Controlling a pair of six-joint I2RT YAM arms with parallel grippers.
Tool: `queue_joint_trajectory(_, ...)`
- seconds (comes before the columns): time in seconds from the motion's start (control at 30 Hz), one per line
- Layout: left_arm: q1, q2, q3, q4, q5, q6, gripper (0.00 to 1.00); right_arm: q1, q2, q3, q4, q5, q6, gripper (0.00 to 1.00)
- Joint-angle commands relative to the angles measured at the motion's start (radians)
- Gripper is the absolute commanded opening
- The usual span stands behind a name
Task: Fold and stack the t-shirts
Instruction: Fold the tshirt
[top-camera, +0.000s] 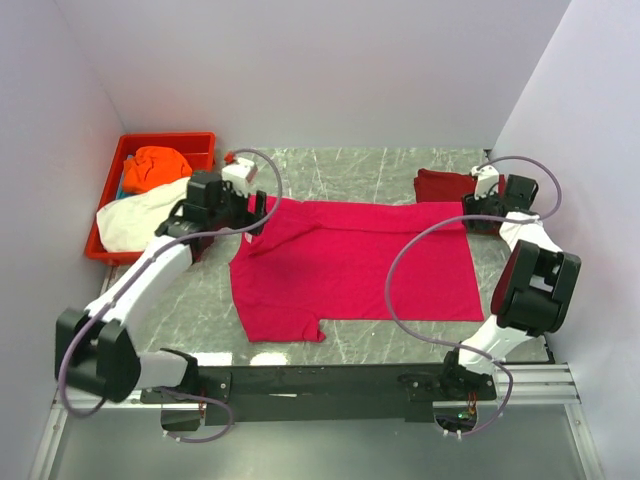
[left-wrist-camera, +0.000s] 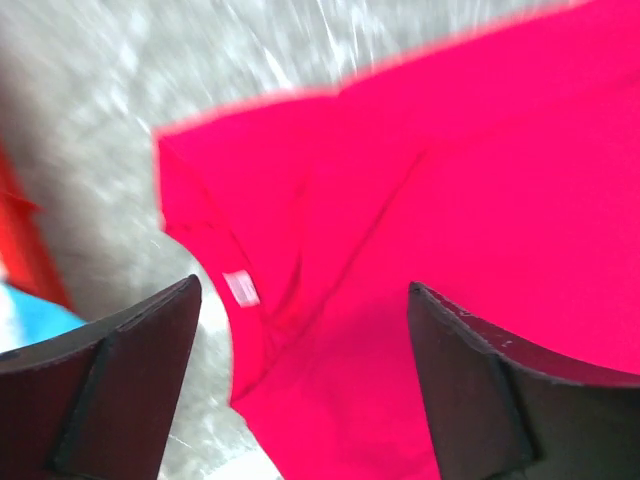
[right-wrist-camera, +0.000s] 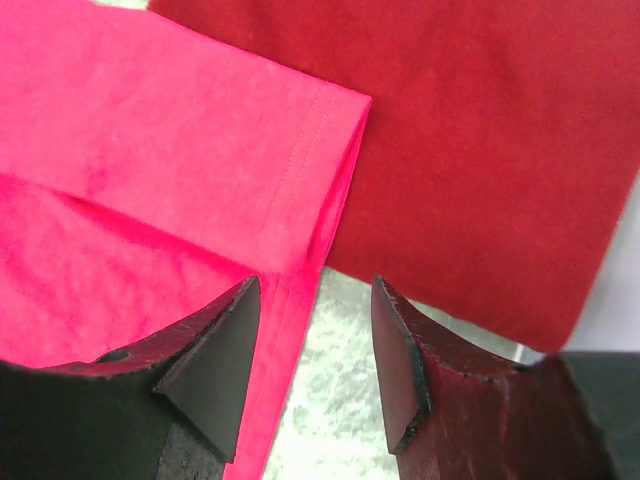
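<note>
Top external: unfolded pink-red t-shirt (top-camera: 350, 265) being hovered over by left fingers (left-wrist-camera: 130, 380), wide, empty, and right fingers (right-wrist-camera: 215, 360), half-open, empty; darker red t-shirt (top-camera: 440, 185) lying folded beyond right fingers.

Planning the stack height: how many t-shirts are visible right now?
5: a pink-red one spread mid-table, a dark red one folded far right, an orange one and a blue one in the red tray, a white one over its edge. More may hide beneath.

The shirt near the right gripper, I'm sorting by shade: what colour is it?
Dark red shirt, deeper than the pink-red shirt beside it; clearest in right wrist view.
</note>
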Motion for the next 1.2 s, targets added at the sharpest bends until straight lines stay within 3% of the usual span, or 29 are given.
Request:
queue_joint_trajectory(0.0, 0.002, -0.061, 0.067, 0.024, -0.060, -0.025, 0.89, -0.005, -0.098, -0.001, 0.002, -0.023, -0.015, 0.55)
queue_joint_trajectory(0.17, 0.016, 0.051, 0.181, -0.048, -0.051, -0.009, 0.87, -0.007, -0.134, 0.028, -0.127, -0.134, -0.033, 0.56)
queue_joint_trajectory(0.37, 0.018, 0.245, 0.301, -0.203, -0.040, -0.074, 0.74, 0.024, -0.149, 0.044, -0.313, -0.290, -0.110, 0.56)
queue_joint_trajectory(0.57, 0.018, 0.370, 0.345, -0.225, 0.079, -0.051, 0.77, 0.099, -0.180, 0.004, -0.308, -0.283, -0.081, 0.56)
queue_joint_trajectory(0.83, 0.015, 0.690, 0.586, -0.332, 0.158, -0.017, 0.75, 0.131, -0.201, -0.007, -0.319, -0.315, -0.046, 0.56)
queue_joint_trajectory(1.17, 0.005, 0.803, 0.654, -0.360, 0.216, -0.009, 0.56, 0.133, -0.218, -0.030, -0.310, -0.324, -0.043, 0.56)
